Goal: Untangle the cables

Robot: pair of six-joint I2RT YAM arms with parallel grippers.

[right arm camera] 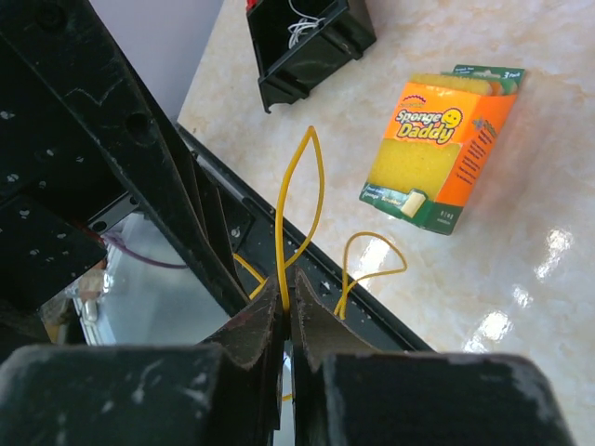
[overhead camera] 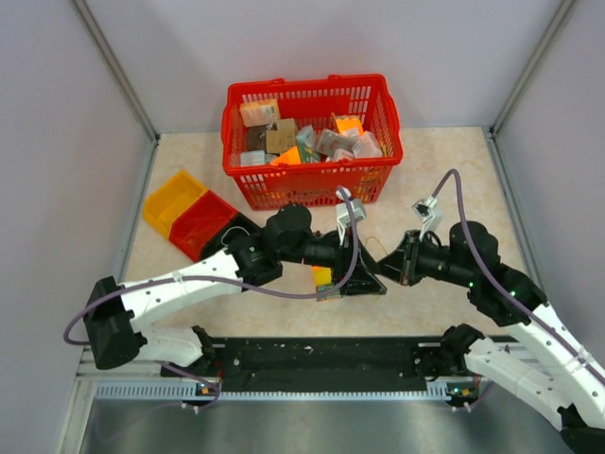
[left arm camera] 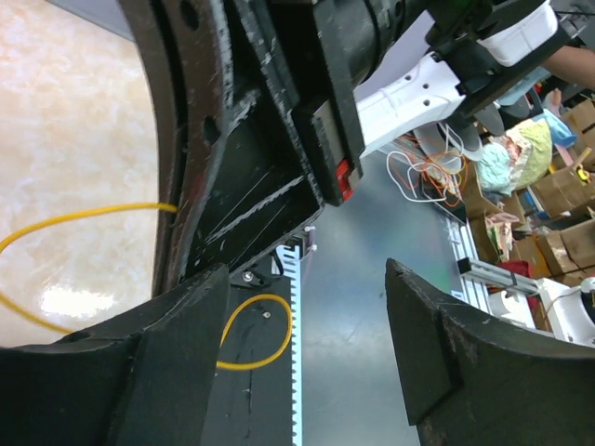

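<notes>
Your right end effector [right arm camera: 286, 302] is clenched on the yellow cable [right arm camera: 279, 232]. In the right wrist view its two fingers [right arm camera: 251, 325] are pressed together with the thin strand pinched between their tips. Above the pinch the cable rises in a tall, narrow loop. A second, smaller loop curls just beside it, over the edge of the black rail [right arm camera: 311, 265] and onto the pale surface [right arm camera: 521, 269].

Your left end effector [left arm camera: 307, 372] is released: its fingers [left arm camera: 177, 344] stand wide apart with nothing between them. In the left wrist view one stretch of the same yellow cable hangs in the air at the left and runs into the closed fingers of the other arm. Another small loop sits over the rail, close to the left finger but not held by it.

From the top view the two end effectors face each other near the middle of the surface, in front of the red basket [overhead camera: 312, 184]. The sponge box [overhead camera: 323, 277] lies just beside the left one. In the right wrist view the box lies flat, apart from the cable loops. A black bin [right arm camera: 311, 46] farther back holds a bit of white wire [right arm camera: 299, 26].
</notes>
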